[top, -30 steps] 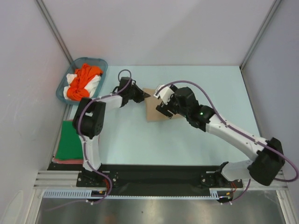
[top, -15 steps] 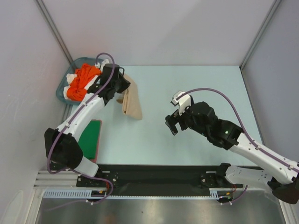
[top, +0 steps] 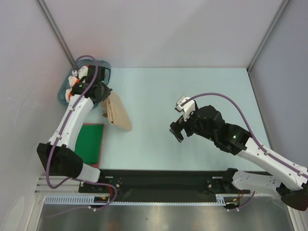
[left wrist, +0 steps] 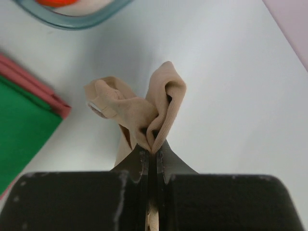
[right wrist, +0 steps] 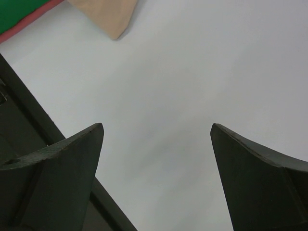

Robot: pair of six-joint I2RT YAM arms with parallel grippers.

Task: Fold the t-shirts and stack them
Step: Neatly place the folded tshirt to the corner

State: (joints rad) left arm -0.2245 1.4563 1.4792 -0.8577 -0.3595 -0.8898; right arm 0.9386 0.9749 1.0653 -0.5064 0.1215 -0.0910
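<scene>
While the left gripper (left wrist: 153, 150) is clenched on the bunched tan-beige t-shirt (top: 117, 111), that shirt sits between the teal basket (left wrist: 82, 21) and the green t-shirt (top: 89, 142), which is stacked on a reddish t-shirt (left wrist: 53, 98). The right gripper (top: 177, 131) is spread wide over the bare table (top: 192, 91), holding nothing.

In the upper left of the frame, the left hand (top: 101, 96) is gripping one end of the tan shirt (top: 117, 113), just beside the basket (top: 61, 92). The folded cloth is trailing from it toward the lower right. The green shirt (top: 89, 143) is lying flat at lower left on the surface (top: 159, 91). Right of centre, the right hand (top: 175, 131) is hovering, fingers spread wide apart.
</scene>
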